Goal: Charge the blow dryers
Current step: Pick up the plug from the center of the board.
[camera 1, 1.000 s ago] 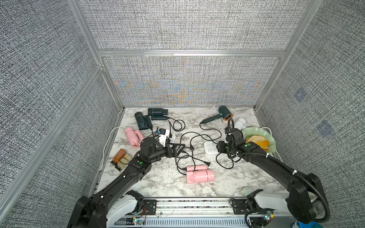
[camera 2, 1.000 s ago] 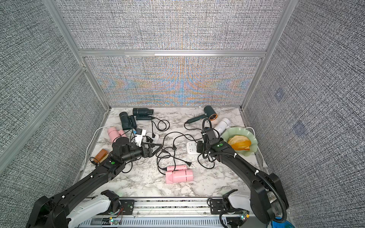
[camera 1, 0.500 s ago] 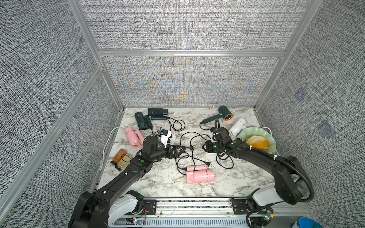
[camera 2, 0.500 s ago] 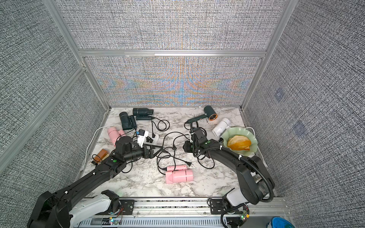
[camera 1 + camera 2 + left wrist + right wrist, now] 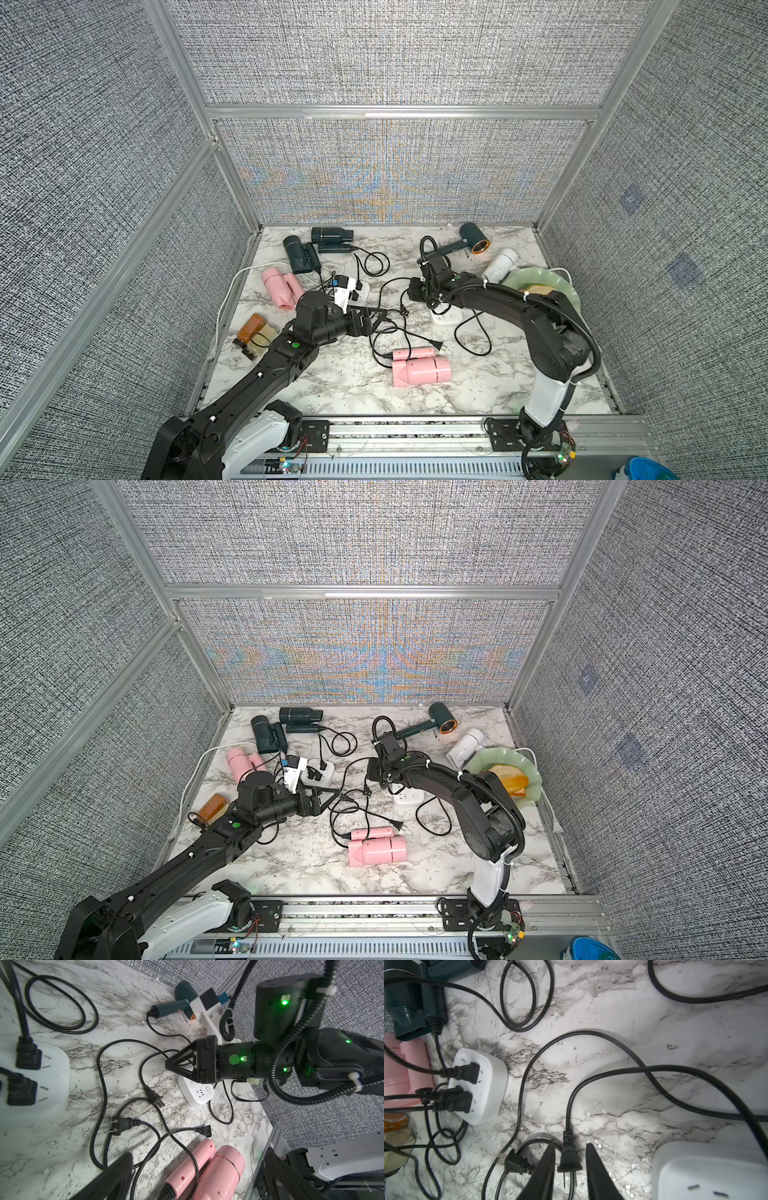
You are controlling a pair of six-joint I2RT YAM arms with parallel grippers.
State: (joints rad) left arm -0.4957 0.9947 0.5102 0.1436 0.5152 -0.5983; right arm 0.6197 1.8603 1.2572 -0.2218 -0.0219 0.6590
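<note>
**Right hand** (image 5: pixel 570 1144): half-closed, a finger on each side of a loose black plug (image 5: pixel 569 1162) lying on the surface (image 5: pixel 633 1022). Narrow gaps still show, so it is not yet clamped.
- Change: a second ago it stood wider, beside the right strip (image 5: pixel 446 319). It has since swung toward the centre and closed in on the plug.
- Meaning: a pick-up is starting, probably to plug into that strip, which shows a free socket. I cannot tell which dryer the cord belongs to.

**Left hand** (image 5: pixel 376 322): wide open and empty, over the cord tangle, its place little changed.

**Blow dryers**: six, all lying on the surface, unmoved.
- front pink dryer (image 5: pixel 420 370)
- left pink dryer (image 5: pixel 277 286)
- rear teal dryer (image 5: pixel 331 236)
- second teal dryer (image 5: pixel 298 254)
- green dryer (image 5: pixel 469 243)
- white dryer (image 5: pixel 500 264)

**Left strip** (image 5: pixel 488 1076): holds three plugs.
</note>
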